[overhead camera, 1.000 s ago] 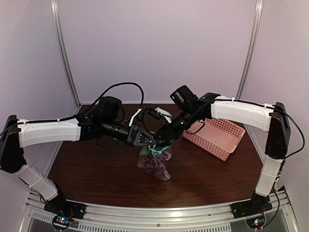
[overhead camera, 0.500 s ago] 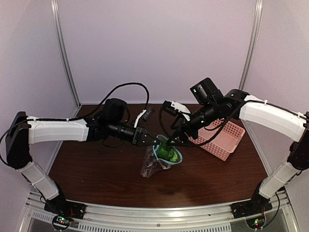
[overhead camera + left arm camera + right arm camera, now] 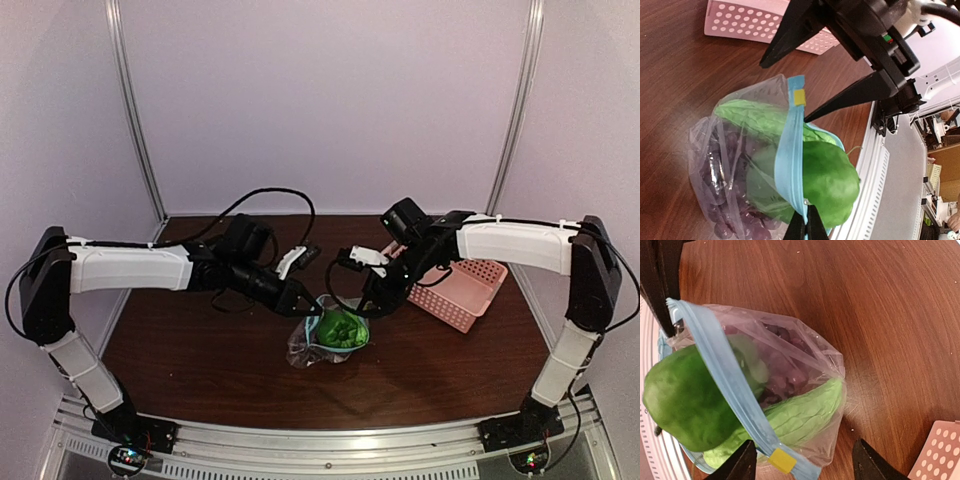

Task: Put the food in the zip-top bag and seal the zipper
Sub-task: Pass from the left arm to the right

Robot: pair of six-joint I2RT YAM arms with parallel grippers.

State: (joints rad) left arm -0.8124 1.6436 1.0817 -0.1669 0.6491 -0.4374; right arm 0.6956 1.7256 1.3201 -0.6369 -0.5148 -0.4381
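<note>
The zip-top bag (image 3: 305, 347) lies on the table between both arms, its mouth agape. Dark grapes (image 3: 782, 376) sit deep inside it. A glossy green vegetable (image 3: 832, 180) bulges out through the mouth, beside a paler ribbed green piece (image 3: 802, 410). My left gripper (image 3: 806, 220) is shut on the teal zipper (image 3: 789, 150) at one end. My right gripper (image 3: 805, 467) stands open astride the other end, where a yellow tab (image 3: 782, 460) sits; its fingers (image 3: 740, 466) do not touch the bag. From above, the left gripper (image 3: 313, 309) and right gripper (image 3: 362, 303) flank the bag's mouth.
A pink perforated basket (image 3: 455, 285) rests at the back right, close behind the right arm. The table's metal front rail (image 3: 330, 435) runs just beyond the bag on the near side. Cables loop over both wrists.
The right gripper drew back out of the bag's mouth, then came down at its right end with jaws narrower. The bag's mouth spread, showing the green vegetable. The left gripper kept its hold.
</note>
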